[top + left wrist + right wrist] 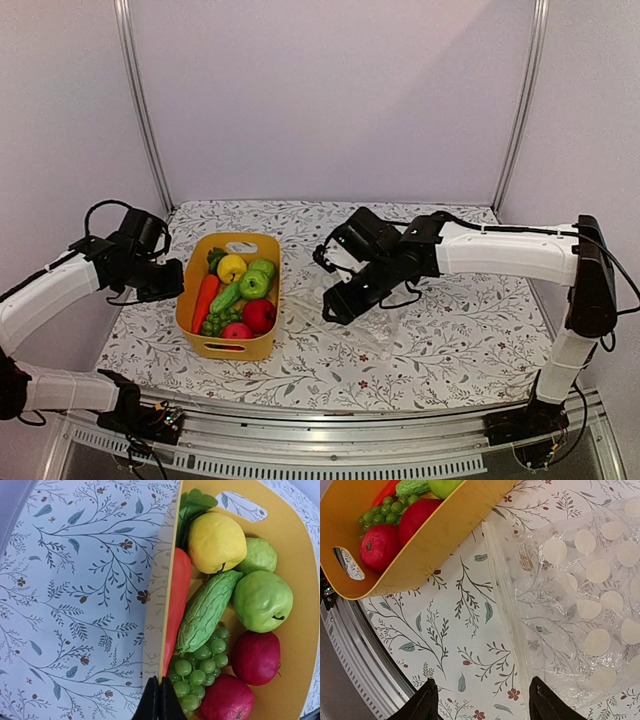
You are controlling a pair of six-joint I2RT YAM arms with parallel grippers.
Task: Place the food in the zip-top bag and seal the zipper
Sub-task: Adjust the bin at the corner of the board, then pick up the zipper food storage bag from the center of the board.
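Top external view: finds all the food (238,290) heaped in the yellow tub (235,347) on the desk (470,355), none of it in the zip-top bag (400,320), lying flat and seemingly empty just right of the tub. Leaves everything to do: loading, then sealing the zipper (502,590). Shows the right gripper (485,705) spread wide, holding nothing, poised above the zipper edge. Shows the left gripper (159,702) closed tight at the tub's left rim; cannot tell whether pinching the wall.
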